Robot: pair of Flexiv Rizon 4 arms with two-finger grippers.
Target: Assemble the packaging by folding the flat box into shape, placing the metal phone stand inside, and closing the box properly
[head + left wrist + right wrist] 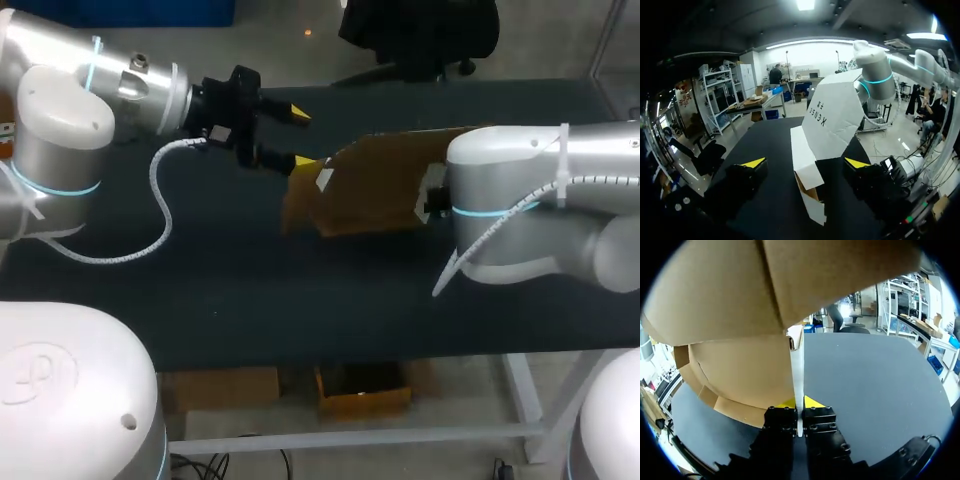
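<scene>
**Two arms at a part-folded cardboard box over a dark bench**

We are gripping the cardboard box (370, 185) with our right hand (799, 402). Its two yellow-tipped fingers are pressing together on a thin upright panel of the box, one from each side. The box is over the middle of the dark bench (250, 300), partly folded, showing brown on one face and white on the other, with its flaps standing open. Its broad panel is leaning up towards our right arm (540, 190), which is coming in from the right and hiding that hand from above. Our left hand (300, 138) is hovering just left of the box, with its fingers spread wide and holding nothing. A narrow white flap is beyond the gap between those fingers, with space showing on either side of it in the left wrist view. We cannot tell whether the box's lower edge is resting on the bench.
</scene>
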